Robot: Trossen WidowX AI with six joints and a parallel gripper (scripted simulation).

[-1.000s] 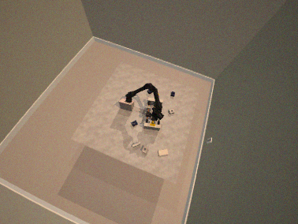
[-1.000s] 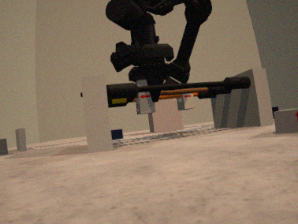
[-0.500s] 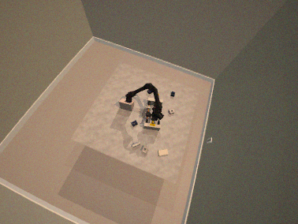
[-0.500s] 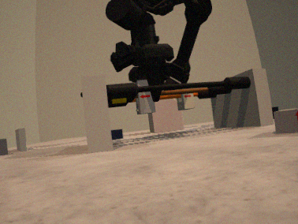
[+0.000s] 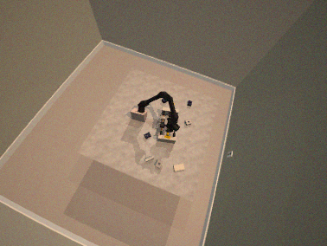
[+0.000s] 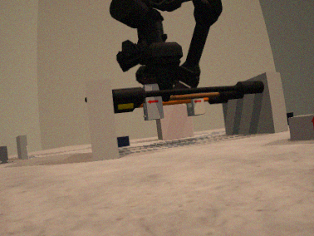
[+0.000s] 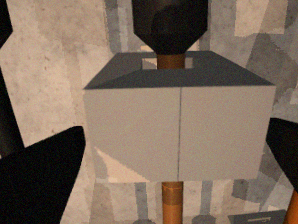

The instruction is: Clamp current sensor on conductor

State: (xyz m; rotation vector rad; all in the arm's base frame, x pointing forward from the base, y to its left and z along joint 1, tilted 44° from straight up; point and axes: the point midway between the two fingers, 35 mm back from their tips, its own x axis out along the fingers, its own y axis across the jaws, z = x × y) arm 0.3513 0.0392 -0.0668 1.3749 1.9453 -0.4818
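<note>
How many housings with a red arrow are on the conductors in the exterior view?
2: the left housing, nearest the yellow marker, and the right housing. Another could be hidden behind them.

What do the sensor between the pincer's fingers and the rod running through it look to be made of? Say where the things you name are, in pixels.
Sensor [image 6: 153,107] [image 7: 132,132]: probably matte plastic, judging by its flat, pale grey faces without glare, though painted metal is possible.
Rod [image 7: 172,202]: copper-like metal or an orange-brown coating; the colour suggests either, and the grain is too coarse to settle it.
</note>
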